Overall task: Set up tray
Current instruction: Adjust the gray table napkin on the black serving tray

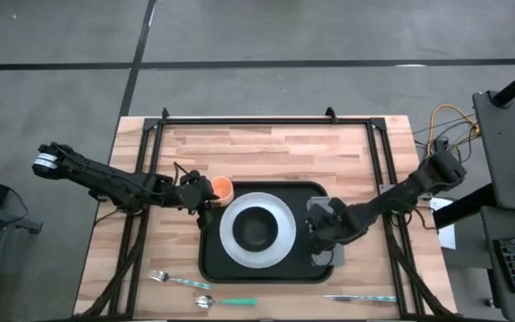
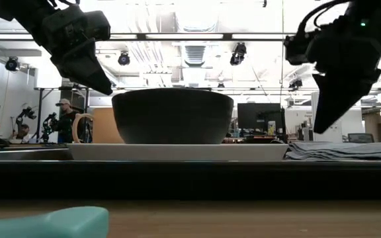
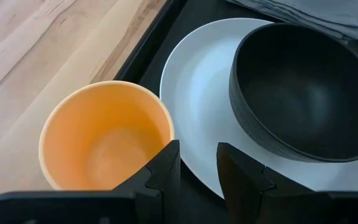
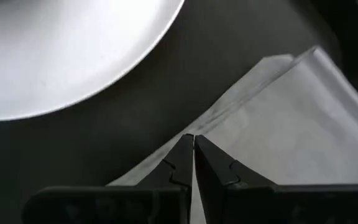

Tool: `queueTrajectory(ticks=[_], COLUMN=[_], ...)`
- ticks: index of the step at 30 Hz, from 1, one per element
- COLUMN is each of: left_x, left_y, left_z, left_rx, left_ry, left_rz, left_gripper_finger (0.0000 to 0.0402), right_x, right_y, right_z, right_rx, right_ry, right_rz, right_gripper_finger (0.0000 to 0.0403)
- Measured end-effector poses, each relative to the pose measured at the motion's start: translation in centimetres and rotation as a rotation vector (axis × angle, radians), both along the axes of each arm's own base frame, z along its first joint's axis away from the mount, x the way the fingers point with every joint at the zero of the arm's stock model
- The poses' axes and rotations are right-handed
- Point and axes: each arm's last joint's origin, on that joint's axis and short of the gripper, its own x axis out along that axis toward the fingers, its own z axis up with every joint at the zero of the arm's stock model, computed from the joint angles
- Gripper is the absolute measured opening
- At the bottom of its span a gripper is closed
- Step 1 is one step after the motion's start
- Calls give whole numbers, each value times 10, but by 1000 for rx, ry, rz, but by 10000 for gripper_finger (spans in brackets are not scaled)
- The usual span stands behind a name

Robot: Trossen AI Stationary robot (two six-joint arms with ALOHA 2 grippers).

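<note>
The black tray (image 1: 211,265) lies mid-table. On it a white plate (image 1: 232,243) carries a black bowl (image 1: 256,230). An orange cup (image 1: 223,187) (image 3: 104,140) stands upright in the tray's far-left corner. A grey folded napkin (image 1: 325,258) (image 4: 291,118) lies flat along the tray's right side. My left gripper (image 1: 206,193) (image 3: 197,168) is open, just left of and above the cup; in the low view its tips (image 2: 104,87) are higher than the cup's rim (image 2: 81,116). My right gripper (image 1: 318,229) (image 4: 193,149) is shut, pointing down over the napkin's edge nearest the plate; the low view shows its tip (image 2: 320,129) slightly above the cloth (image 2: 349,149).
A fork (image 1: 173,279), a teal-handled spoon (image 1: 226,301) and a knife (image 1: 360,298) lie on the wood between the tray and the near edge. Black frame rails (image 1: 266,122) run along the table's far side and both sides. Bare wood lies beyond the tray.
</note>
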Motion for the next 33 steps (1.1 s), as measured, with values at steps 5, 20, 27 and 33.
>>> queueTrajectory(ticks=[5,20,27,33], left_x=[0,0,-1,-1], left_y=[0,0,0,0], left_z=[0,-1,-1,-1], left_rx=[1,2,3,2], left_ry=[3,7,12,12], left_rz=[-1,-1,-1,-1], left_gripper_finger=[87,87,87,87], right_x=[1,-9,-2,7], right_y=[1,6,8,11], right_z=[-9,-21,-40,-36], right_rx=[-2,42,71,72], right_ry=[44,159,187,151], right_rz=[2,-8,18,42], right_gripper_finger=[8,8,8,8])
